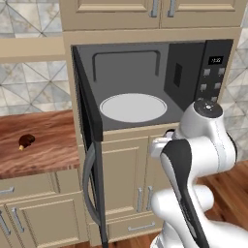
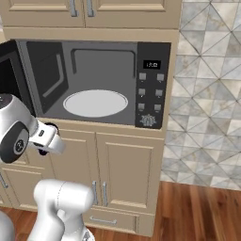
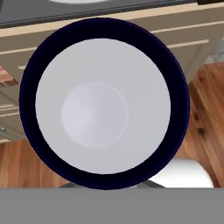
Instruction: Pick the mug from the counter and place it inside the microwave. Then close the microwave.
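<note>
Hand view: mug (image 3: pixel 104 103), dark-rimmed, seen mouth-on, clenched in the tool before the cabinets below the open microwave (image 1: pixel 145 82); judged next: lift it level, clear the sill, set it centred on the turntable plate (image 1: pixel 133 107).

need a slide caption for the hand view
Looking straight down into the empty mug, dark rim around a pale inside, with beige cabinet fronts and wood floor behind it.

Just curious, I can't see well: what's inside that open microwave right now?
Inside the microwave lies a white round turntable plate, bare. The mug is outside it, in front of the cabinets.
</note>
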